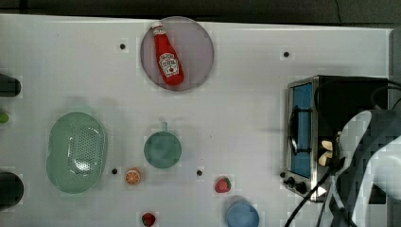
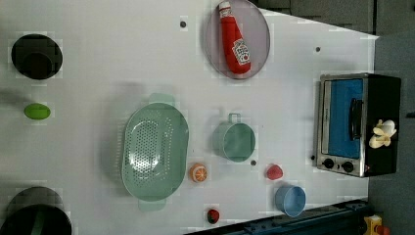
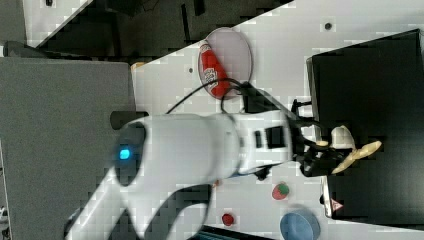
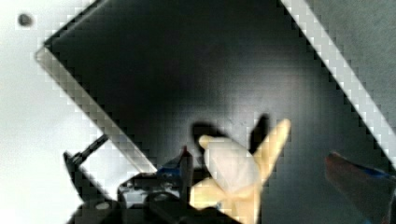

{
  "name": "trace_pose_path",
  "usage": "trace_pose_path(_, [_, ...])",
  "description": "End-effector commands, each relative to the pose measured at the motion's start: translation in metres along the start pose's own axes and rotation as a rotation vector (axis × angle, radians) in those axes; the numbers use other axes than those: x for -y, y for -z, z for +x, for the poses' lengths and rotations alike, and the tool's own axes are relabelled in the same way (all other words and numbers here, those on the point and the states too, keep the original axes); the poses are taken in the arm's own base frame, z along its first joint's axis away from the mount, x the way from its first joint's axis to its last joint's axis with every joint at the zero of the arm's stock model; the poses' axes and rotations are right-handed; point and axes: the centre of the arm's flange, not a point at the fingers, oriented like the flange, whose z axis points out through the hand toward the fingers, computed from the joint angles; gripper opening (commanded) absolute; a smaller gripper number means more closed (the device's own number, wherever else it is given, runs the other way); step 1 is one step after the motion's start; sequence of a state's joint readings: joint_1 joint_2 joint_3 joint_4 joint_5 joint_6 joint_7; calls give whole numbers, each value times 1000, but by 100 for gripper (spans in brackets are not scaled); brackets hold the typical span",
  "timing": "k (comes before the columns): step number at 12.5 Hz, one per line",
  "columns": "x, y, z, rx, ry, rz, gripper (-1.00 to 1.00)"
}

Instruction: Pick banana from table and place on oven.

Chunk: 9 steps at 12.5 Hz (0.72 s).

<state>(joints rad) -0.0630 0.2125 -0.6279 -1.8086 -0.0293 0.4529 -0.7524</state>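
The pale yellow banana (image 4: 233,172) lies on the black top of the oven (image 4: 187,70), near the edge above the door. My gripper (image 4: 261,161) hangs over it and is open, one finger on each side with a gap to the fruit. In the top view the banana (image 1: 326,151) shows on the oven (image 1: 350,94) beside my white arm, at the right end of the white table (image 1: 236,94). The left view has the banana (image 2: 382,133) resting on the oven (image 2: 384,98) roof. In the right view my gripper (image 3: 325,155) reaches the banana (image 3: 350,150) from the oven's (image 3: 370,90) front edge.
On the table are a ketchup bottle (image 1: 167,54) on a grey plate, a green colander (image 1: 75,152), a teal cup (image 1: 162,149), an orange slice (image 1: 133,176), a strawberry (image 1: 222,185) and a blue bowl (image 1: 242,215). Black cables (image 1: 307,198) trail past the oven's knobs.
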Motion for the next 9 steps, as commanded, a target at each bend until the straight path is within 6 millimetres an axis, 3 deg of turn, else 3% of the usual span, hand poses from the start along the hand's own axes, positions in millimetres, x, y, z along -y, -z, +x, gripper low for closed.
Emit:
trace_pose_path(1, [33, 110, -17, -120, 115, 117, 100])
trace_pose_path(3, [72, 146, -44, -97, 87, 166, 100])
trace_pose_path(5, [119, 164, -85, 19, 22, 166, 100])
trace_pose_path(6, [195, 195, -145, 88, -144, 134, 100])
trace_pose_path(9, [239, 219, -183, 58, -177, 135, 100])
